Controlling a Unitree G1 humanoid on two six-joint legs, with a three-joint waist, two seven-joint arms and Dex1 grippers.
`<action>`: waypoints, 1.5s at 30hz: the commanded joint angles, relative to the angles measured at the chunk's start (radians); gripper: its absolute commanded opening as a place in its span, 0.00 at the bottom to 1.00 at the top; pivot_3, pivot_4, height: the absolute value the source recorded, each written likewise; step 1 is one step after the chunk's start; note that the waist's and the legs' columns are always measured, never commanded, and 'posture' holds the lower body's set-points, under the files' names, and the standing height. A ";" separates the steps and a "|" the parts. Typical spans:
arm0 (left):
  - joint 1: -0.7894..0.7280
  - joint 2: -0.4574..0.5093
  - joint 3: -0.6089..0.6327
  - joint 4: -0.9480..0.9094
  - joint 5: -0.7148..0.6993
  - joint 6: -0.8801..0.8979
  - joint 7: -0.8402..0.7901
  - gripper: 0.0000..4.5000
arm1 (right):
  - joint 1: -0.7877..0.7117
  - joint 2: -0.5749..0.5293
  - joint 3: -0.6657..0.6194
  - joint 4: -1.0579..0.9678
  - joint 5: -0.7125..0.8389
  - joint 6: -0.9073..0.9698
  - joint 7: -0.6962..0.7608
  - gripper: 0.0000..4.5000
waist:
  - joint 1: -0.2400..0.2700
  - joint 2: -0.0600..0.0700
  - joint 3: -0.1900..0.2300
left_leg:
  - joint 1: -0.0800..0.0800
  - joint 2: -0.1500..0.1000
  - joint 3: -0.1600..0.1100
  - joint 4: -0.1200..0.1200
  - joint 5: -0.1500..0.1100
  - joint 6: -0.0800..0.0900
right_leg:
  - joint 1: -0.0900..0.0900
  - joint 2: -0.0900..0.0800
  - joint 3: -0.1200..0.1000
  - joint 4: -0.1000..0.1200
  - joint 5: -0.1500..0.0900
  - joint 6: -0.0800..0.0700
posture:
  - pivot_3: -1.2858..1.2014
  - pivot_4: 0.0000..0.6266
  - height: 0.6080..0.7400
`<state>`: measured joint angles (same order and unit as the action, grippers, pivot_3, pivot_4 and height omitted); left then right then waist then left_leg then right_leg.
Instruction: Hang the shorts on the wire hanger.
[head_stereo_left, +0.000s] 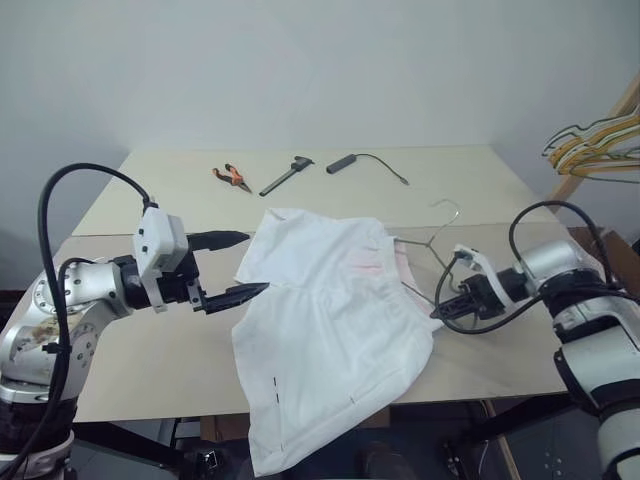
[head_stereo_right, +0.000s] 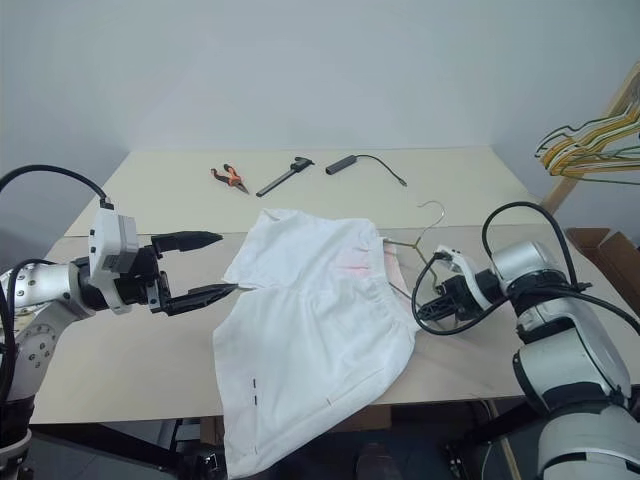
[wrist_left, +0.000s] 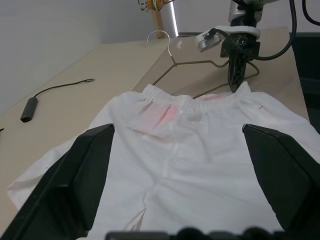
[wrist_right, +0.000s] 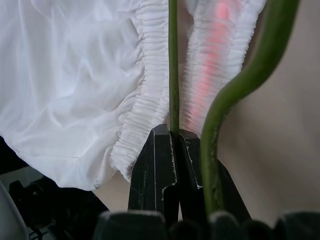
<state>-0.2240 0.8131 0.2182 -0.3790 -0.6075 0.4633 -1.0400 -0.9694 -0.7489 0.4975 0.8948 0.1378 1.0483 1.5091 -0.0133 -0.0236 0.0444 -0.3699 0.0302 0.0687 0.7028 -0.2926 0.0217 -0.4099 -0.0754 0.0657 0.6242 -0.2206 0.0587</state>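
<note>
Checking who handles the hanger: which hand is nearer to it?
Right. The right hand is shut on the hanger by the waistband; the left hand hangs open at the far side of the shorts.

The shorts (head_stereo_left: 325, 320) are thin white cloth, the wire hanger (wrist_left: 200, 64) smooth metal, the table (head_stereo_left: 150, 370) matt wood

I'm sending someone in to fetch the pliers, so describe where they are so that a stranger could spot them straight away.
Start at the beige table and look to its far edge, beyond the white shorts. Three small items lie in a row there; the pliers are the leftmost, beside a dark caliper-like tool and a black cable with a plug. Only they have orange handles.
</note>
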 joint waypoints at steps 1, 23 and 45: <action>-0.026 0.012 0.008 -0.010 -0.011 -0.006 0.000 0.99 | -0.042 -0.034 -0.057 -0.008 -0.009 -0.016 -0.004 0.00 | 0.000 0.000 0.000 | 0.000 0.000 0.000 0.000 0.000 0.000 | 0.000 0.000 0.000 0.000 0.000 0.000 | 0.54 0.00 1.00; -0.449 0.095 -0.088 0.439 0.168 -0.254 -0.219 0.99 | 0.115 -0.123 -0.270 -0.987 -0.048 -0.307 -0.387 0.00 | -0.068 0.001 0.000 | -0.015 0.000 0.000 0.000 0.001 -0.002 | -0.015 0.000 0.000 0.001 0.000 0.000 | 0.48 0.00 1.00; -0.995 -0.153 -0.397 1.155 0.498 -0.713 -0.519 0.99 | 0.023 -0.196 -0.162 -1.198 -0.017 -0.140 -0.284 0.00 | -0.139 0.000 0.000 | -0.018 0.000 -0.001 0.005 0.001 -0.001 | -0.015 0.000 -0.002 0.002 0.000 0.000 | 0.45 0.00 1.00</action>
<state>-1.1685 0.6624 -0.1829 0.7496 -0.1165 -0.2177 -1.5606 -0.9260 -0.9272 0.3496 -0.2765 0.1127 0.9029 1.2201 -0.1527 -0.0231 0.0444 -0.3879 0.0305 0.0670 0.7076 -0.2921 0.0211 -0.4252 -0.0757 0.0635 0.6263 -0.2207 0.0590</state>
